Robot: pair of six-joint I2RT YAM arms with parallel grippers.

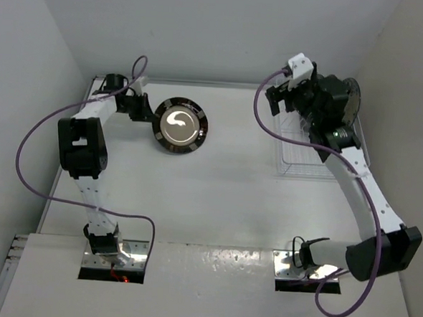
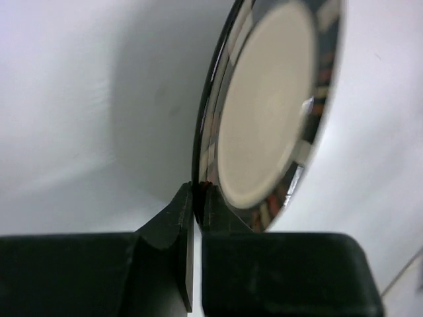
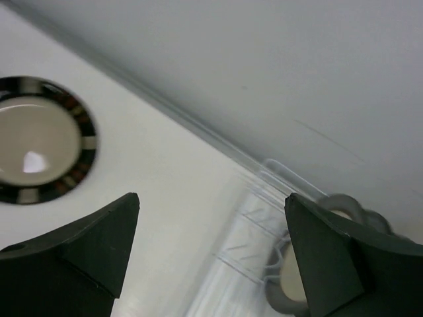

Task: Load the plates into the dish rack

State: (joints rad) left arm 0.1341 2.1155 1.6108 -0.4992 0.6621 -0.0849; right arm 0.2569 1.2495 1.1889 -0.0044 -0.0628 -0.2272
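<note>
Left gripper (image 2: 197, 193) clenched on the dark striped-rim plate (image 1: 180, 125), a little left of centre. Right gripper (image 3: 211, 201) released over the dish rack (image 1: 297, 162), which the arm largely hides; a racked plate (image 3: 344, 205) is only part visible.

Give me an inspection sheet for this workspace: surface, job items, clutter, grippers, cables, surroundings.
Surface: white table, glossy near the arm bases.
Job's things: dark brown striped-rim round plate with cream centre a little left of centre; clear wire dish rack at far right, holding a grey scalloped-rim plate; other plates cannot be made out.
Clutter: nothing seen.
Grippers: left gripper shut on the striped plate's rim; right gripper open and empty over the rack.
Cables: a purple cable loops off the left arm, another off the right.
Surroundings: plain white walls on three sides.
</note>
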